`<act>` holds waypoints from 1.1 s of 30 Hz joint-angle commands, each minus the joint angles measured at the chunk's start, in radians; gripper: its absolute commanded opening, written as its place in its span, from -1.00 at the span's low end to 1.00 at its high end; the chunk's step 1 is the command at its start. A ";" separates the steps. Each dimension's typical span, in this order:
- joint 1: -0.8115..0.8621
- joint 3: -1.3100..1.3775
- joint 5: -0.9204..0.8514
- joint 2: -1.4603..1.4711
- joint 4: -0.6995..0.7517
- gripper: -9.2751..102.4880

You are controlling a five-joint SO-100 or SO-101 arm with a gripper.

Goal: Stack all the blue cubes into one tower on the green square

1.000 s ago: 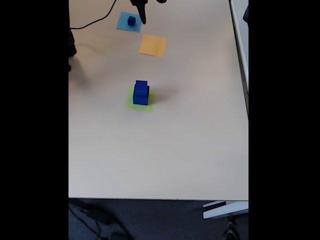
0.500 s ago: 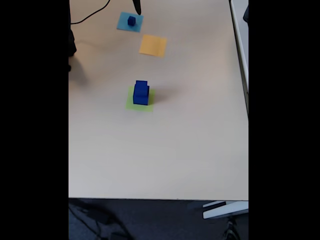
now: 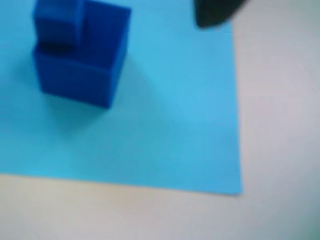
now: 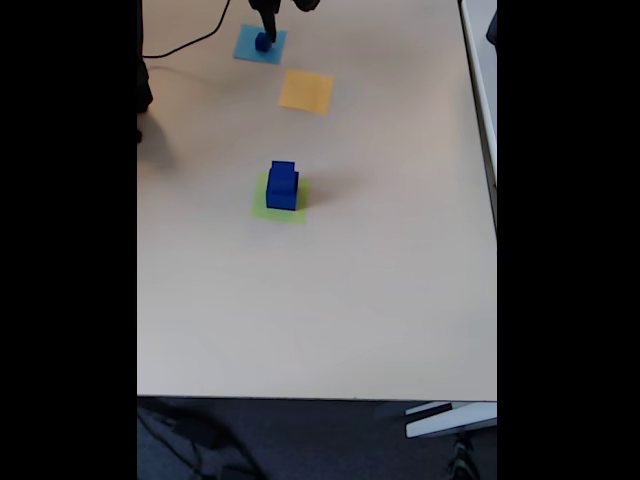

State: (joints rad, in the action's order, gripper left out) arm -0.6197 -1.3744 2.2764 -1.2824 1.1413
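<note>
The gripper (image 4: 266, 25) hangs at the far edge of the table (image 4: 380, 290), its dark tip coming down right over the small blue cube (image 4: 263, 42); whether its jaws are apart or closed I cannot tell, since the fixed view shows only a dark shape there and the wrist view catches just a blurred black finger (image 3: 215, 12) at the top edge.

Starting from the near side in the fixed view: the pale table is bare up to its middle, where the green square (image 4: 262, 208) lies flat; on it stands the tower (image 4: 282, 186), two dark blue cubes so far, the medium one seated on the large one and set toward the far left of it; beyond and slightly right lies an orange square (image 4: 305, 91); farthest, up at the left, the light-blue square (image 4: 246, 47) carries the small cube, well apart from the tower; a black cable (image 4: 185, 42) trails off to the left of it.

In the wrist view the small cube (image 3: 80, 55) sits on the light-blue paper (image 3: 175, 125), in the upper left of the picture, with a narrower blue block on its top left.
</note>
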 commanded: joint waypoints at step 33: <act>-0.015 -0.308 -0.037 -0.199 -0.259 -0.28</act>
State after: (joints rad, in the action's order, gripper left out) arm -0.6504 -1.6751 2.2534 -1.3867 0.9112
